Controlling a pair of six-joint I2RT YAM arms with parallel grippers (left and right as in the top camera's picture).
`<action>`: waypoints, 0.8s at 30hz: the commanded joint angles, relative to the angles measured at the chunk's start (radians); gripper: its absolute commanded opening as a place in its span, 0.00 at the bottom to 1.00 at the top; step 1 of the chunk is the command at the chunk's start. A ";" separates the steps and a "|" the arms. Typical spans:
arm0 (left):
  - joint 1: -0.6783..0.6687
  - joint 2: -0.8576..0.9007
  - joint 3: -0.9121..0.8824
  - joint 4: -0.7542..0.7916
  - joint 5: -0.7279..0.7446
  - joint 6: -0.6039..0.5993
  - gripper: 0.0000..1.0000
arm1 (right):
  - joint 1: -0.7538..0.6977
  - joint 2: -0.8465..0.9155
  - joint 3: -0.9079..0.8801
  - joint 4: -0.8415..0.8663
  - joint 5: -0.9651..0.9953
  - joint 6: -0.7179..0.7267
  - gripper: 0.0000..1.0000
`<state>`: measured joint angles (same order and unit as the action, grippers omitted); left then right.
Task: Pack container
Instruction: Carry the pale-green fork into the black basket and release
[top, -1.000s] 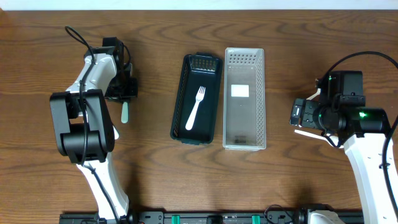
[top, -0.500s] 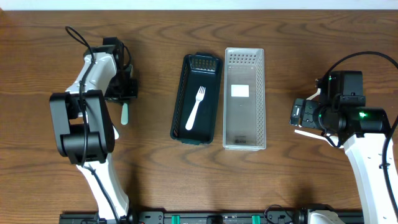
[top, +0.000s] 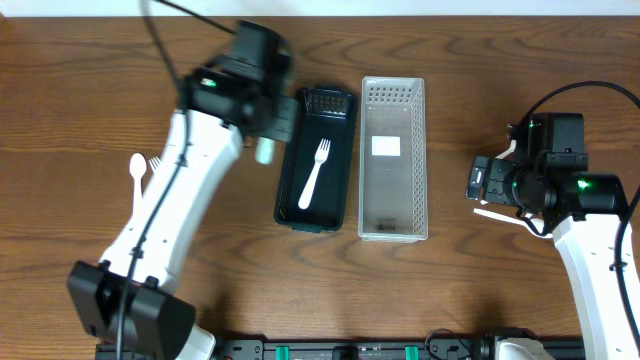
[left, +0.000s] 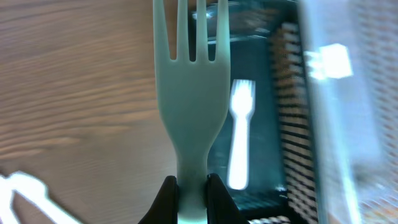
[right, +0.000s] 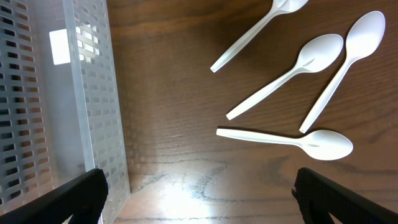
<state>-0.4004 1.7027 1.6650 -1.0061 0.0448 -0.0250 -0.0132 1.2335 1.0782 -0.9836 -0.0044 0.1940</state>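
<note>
My left gripper (top: 268, 128) is shut on a pale green plastic fork (left: 191, 106) and holds it above the left rim of the dark green tray (top: 290, 170). A white fork (top: 314, 172) lies in that tray; it also shows in the left wrist view (left: 239, 134). A clear perforated bin (top: 393, 205) stands to the right of the tray, with only a white label inside. My right gripper (right: 199, 193) is open and empty above bare table, right of the bin's wall (right: 93, 93). Several white spoons (right: 286, 68) lie under it.
A white spoon and fork (top: 141, 168) lie on the table at the left, partly under my left arm. The clear bin and the dark tray stand side by side, with a narrow gap between them, in the middle.
My left arm has swung from the far left to the dark tray, carrying the green fork off the table. A white spoon and fork now show at the left. The right arm has not moved.
</note>
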 joint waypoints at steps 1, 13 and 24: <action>-0.058 0.044 -0.014 0.019 -0.004 -0.040 0.06 | 0.007 -0.001 0.018 -0.001 -0.003 0.000 0.99; -0.077 0.278 -0.016 0.042 0.035 -0.048 0.06 | 0.007 -0.001 0.018 -0.001 -0.003 -0.001 0.99; -0.081 0.391 -0.016 0.043 0.035 -0.048 0.17 | 0.007 -0.001 0.018 0.000 -0.003 -0.001 0.99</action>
<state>-0.4797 2.0808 1.6592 -0.9619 0.0750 -0.0566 -0.0132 1.2335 1.0782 -0.9833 -0.0044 0.1940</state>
